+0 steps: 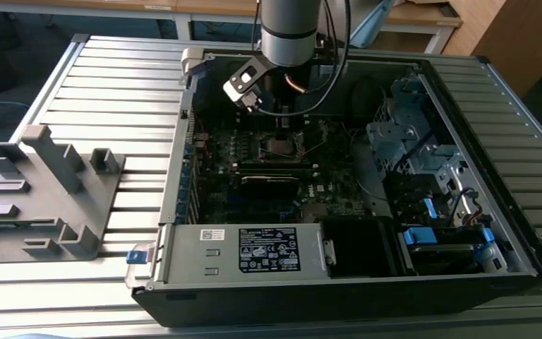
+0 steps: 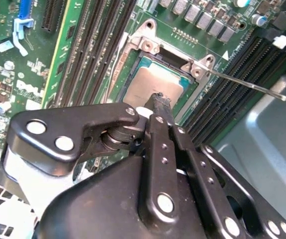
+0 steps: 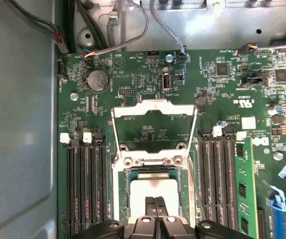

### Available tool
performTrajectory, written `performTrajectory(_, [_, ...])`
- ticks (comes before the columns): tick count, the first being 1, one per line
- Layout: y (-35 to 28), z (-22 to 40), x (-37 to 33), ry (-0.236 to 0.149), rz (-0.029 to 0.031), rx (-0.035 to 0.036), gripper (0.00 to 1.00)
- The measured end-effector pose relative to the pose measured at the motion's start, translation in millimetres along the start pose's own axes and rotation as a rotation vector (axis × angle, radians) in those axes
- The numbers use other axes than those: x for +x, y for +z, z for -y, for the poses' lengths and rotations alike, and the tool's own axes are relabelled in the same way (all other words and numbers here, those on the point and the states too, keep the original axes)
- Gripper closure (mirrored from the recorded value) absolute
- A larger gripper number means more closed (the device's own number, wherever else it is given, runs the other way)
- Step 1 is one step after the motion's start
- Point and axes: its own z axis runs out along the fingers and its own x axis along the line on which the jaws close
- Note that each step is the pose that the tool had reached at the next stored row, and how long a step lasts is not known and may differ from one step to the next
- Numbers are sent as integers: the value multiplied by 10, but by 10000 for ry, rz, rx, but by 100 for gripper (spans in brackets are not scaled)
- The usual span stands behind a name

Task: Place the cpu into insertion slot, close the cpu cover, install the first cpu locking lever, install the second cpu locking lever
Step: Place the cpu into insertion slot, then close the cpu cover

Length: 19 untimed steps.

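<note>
In both wrist views we see the gripper (image 3: 156, 204) (image 2: 161, 102) with its fingers pressed together, the tip over the top face of the cpu (image 3: 139, 191) (image 2: 150, 82); we cannot tell whether it makes contact. The cpu lies flat in the socket. Beyond it, the cpu cover (image 3: 155, 105) is swung open on its hinge, clear of the chip. A locking lever (image 2: 247, 85) juts free beside the socket. In the exterior view, the arm (image 1: 290, 28) reaches down into the computer case (image 1: 172, 176).

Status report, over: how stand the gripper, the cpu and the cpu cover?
Gripper shut, tip over the cpu, which lies in the socket. The cpu cover hinged open; one locking lever free. Gripper still over the socket.
</note>
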Motion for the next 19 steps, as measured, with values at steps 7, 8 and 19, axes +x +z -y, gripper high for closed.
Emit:
performTrajectory(7, [-36, -2, 0, 0, 0, 0, 90])
performTrajectory(8, [-37, -2, 0, 0, 0, 1, 90])
performTrajectory(19, [-199, -11, 1, 0, 3, 64, 90])
